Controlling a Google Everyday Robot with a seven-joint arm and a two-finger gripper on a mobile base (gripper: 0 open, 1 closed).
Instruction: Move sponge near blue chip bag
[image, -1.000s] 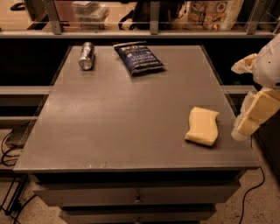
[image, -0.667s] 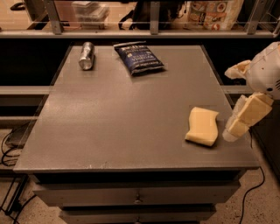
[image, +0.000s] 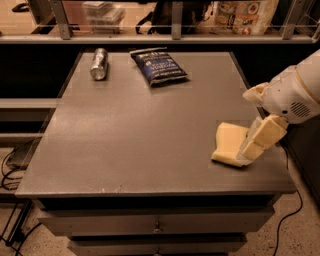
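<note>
The pale yellow sponge (image: 229, 143) lies flat near the table's front right corner. The dark blue chip bag (image: 159, 66) lies at the back of the table, just right of centre and far from the sponge. My gripper (image: 247, 126) comes in from the right edge, low over the sponge's right side. It is open. One blocky finger (image: 260, 140) overlaps the sponge's right edge and the other finger (image: 254, 93) is above and behind it. Nothing is held.
A silver can (image: 99, 63) lies on its side at the back left of the grey table (image: 130, 145). Drawers are below the table's front edge. A shelf rail with containers runs behind it. Cables lie on the floor at the left and right.
My gripper has moved left and down from beside the table's right edge onto the sponge's right side. The sponge, bag and can have not moved.
</note>
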